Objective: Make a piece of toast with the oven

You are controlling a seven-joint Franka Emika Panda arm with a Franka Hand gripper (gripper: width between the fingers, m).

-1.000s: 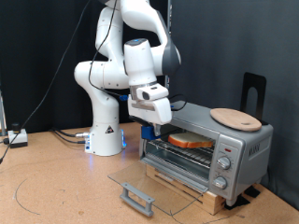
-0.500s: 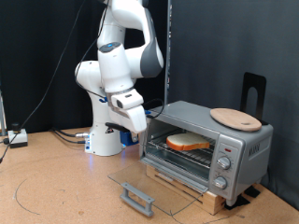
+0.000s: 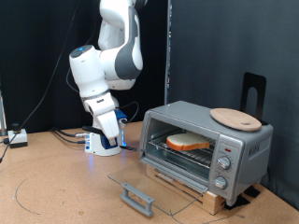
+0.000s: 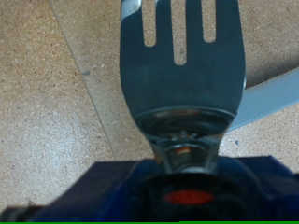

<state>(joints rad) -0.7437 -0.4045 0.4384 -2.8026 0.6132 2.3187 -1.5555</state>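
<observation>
One piece of toast [image 3: 188, 142] lies inside the open oven [image 3: 207, 146]; the hand [image 3: 111, 130], clamped on a fork [image 4: 182, 65], hangs beside it.

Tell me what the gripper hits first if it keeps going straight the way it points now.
Probably the open oven door. The gripper points down, and the wrist view shows its fork-like tool over the glass and handle of that door; depth is unclear.

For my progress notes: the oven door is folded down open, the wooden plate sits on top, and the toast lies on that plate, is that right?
Not quite: in the exterior view the piece of toast lies on the rack inside the oven, not on the wooden plate, which is bare. The door is indeed open.
</observation>
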